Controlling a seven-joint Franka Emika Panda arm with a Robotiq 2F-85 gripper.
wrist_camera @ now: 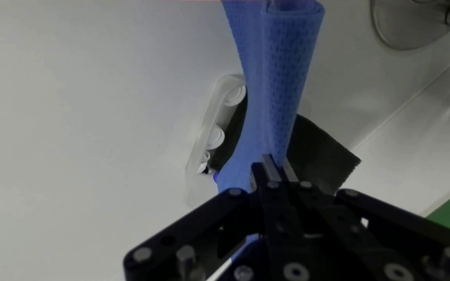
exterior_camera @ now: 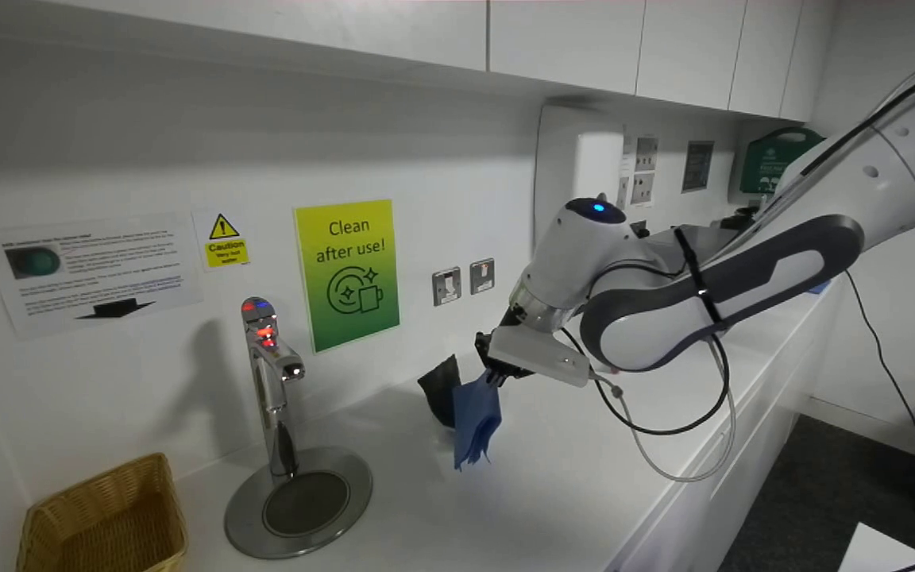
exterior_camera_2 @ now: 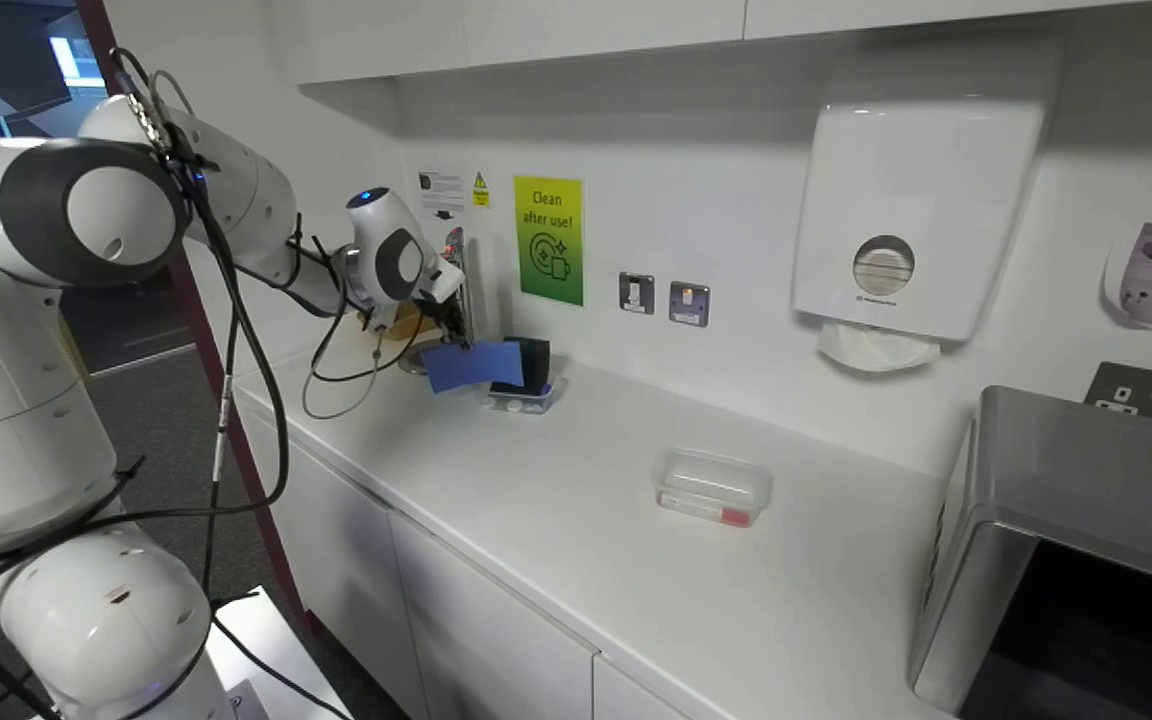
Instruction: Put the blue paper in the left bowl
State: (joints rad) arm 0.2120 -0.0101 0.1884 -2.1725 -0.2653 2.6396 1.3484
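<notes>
The hand (wrist_camera: 279,167) is clamped on the blue paper (wrist_camera: 285,74), which hangs by the tub (exterior_camera_2: 519,404), presumably the left bowl; whether fully over it is hard to tell. Centre the loose end above the tub before releasing.

In an exterior view, near right to far left, a white counter (exterior_camera_2: 556,480) bore a boxy grey appliance (exterior_camera_2: 1096,480), a clear rectangular plastic tub (exterior_camera_2: 714,480), another clear plastic tub (exterior_camera_2: 521,403), a round silvery plate (exterior_camera_2: 416,360) and a tan wicker basket (exterior_camera_2: 402,324).

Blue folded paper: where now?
Left of centre in an exterior view, the blue folded paper hangs from the black gripper, partly hiding the angular black sheet.
</notes>
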